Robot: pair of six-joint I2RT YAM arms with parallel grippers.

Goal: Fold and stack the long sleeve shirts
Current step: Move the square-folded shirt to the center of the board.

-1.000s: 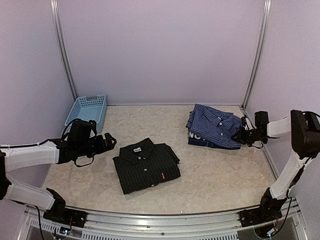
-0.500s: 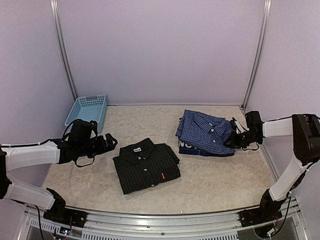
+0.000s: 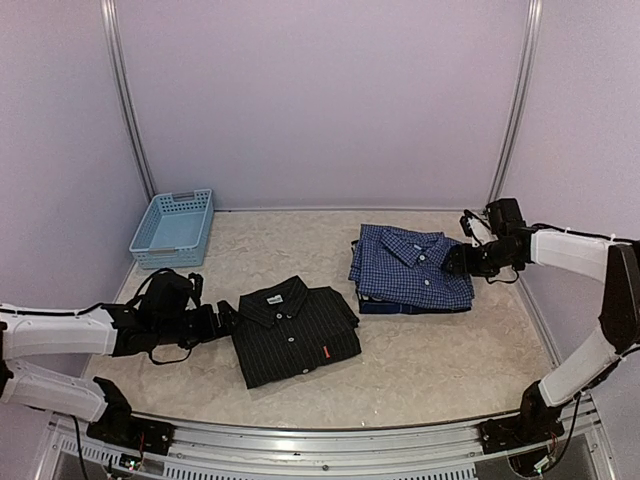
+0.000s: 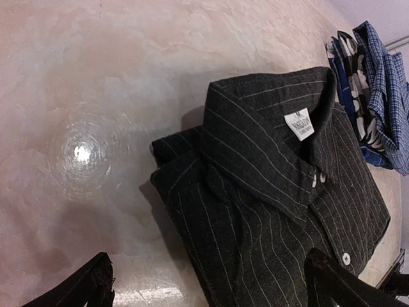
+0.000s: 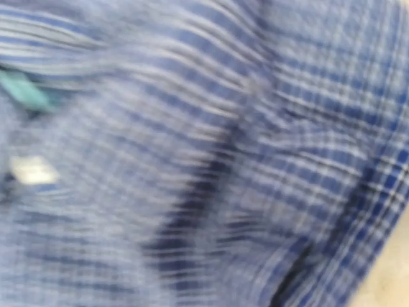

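The black pinstriped long sleeve shirt (image 3: 293, 328) lies folded in the middle of the table, collar to the back. My left gripper (image 3: 226, 318) is low at that shirt's left edge. In the left wrist view the black shirt (image 4: 275, 185) fills the right half, and the left gripper (image 4: 214, 289) is open, one fingertip over the table and the other over the cloth. The blue check shirt (image 3: 412, 265) lies folded at the back right on a dark printed garment (image 3: 392, 304). My right gripper (image 3: 453, 262) is at its right edge. The right wrist view shows only blurred blue check cloth (image 5: 204, 153), no fingers.
A light blue plastic basket (image 3: 172, 225) stands at the back left by the wall. Metal frame posts and the side walls close in the table on both sides. A rail runs along the front edge (image 3: 330, 430).
The blue check shirt and the garment under it slid left across the table with the right gripper. My left gripper dropped lower and moved toward the front to the black shirt's left edge.
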